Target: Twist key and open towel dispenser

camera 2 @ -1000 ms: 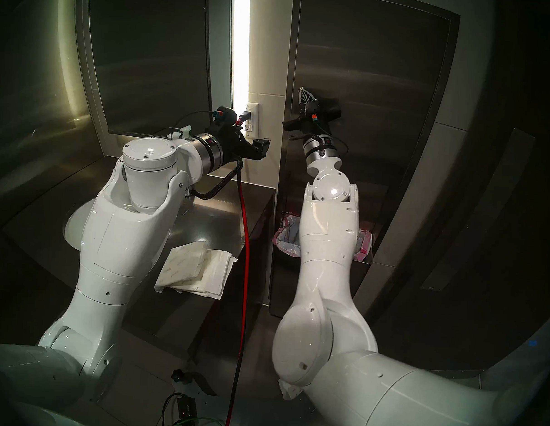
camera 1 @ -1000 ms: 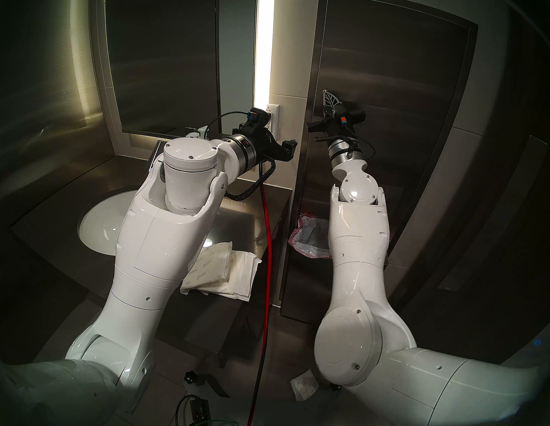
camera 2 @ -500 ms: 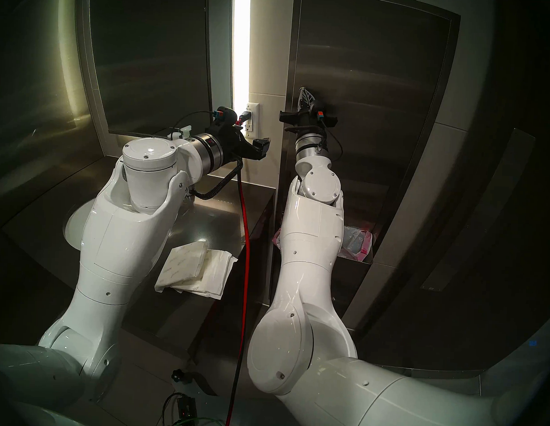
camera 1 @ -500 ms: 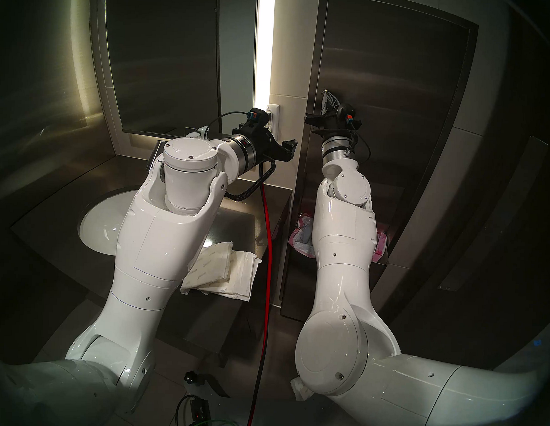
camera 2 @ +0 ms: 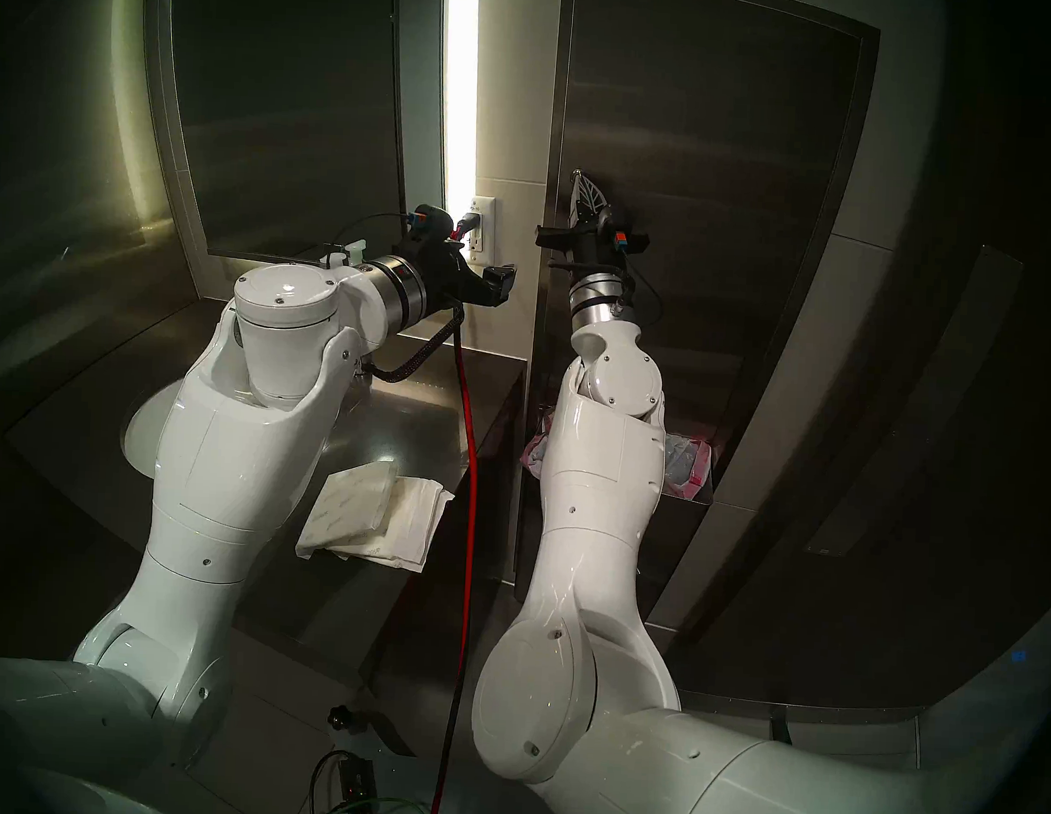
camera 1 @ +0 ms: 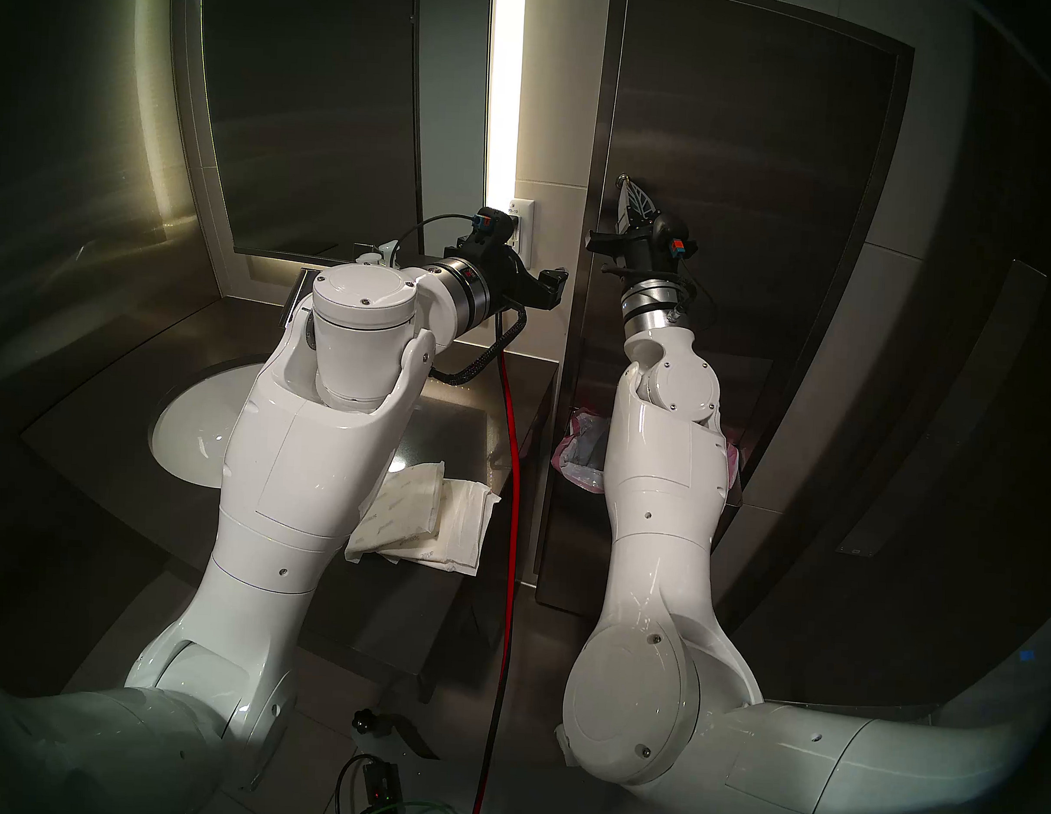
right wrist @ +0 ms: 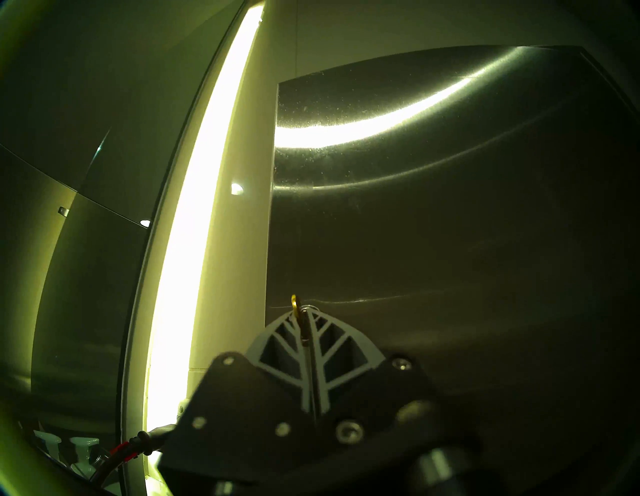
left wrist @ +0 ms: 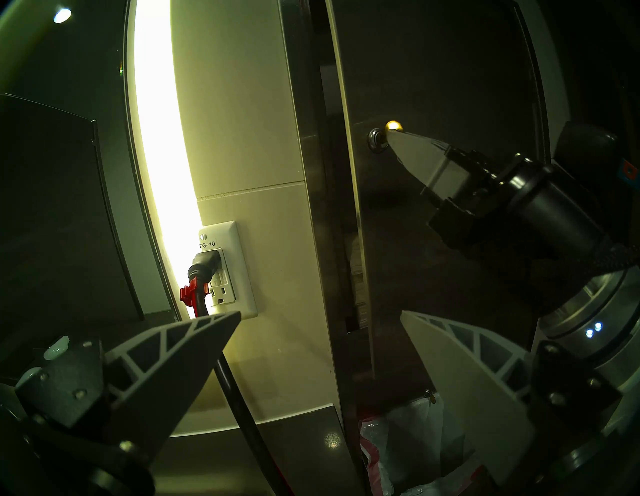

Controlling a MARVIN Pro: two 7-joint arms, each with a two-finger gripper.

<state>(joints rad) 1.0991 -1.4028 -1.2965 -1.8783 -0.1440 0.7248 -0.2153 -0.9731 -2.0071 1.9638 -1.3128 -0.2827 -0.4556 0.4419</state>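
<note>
The towel dispenser's steel door (camera 1: 732, 166) fills the right wall, and also shows in the right head view (camera 2: 703, 134). In the left wrist view the door (left wrist: 433, 86) stands slightly ajar at its left edge, with white towels (left wrist: 356, 277) in the gap. My right gripper (camera 1: 624, 182) is shut on the brass key (left wrist: 393, 125), which sits in the round silver lock (left wrist: 376, 140). The right wrist view shows the key (right wrist: 294, 304) between the closed fingertips (right wrist: 313, 320). My left gripper (left wrist: 320, 313) is open and empty, below and left of the lock.
A waste bin with a pink-edged liner (camera 1: 575, 459) stands under the dispenser. Packs of folded towels (camera 1: 422, 519) lie on the steel counter beside the white sink (camera 1: 191, 437). A red and black cable (camera 1: 512, 457) hangs from the wall outlet (left wrist: 221, 270). The dark mirror (camera 1: 307, 111) is at the left.
My right wrist has rolled clockwise with the key held, and the right elbow has swung left. The left arm has not moved.
</note>
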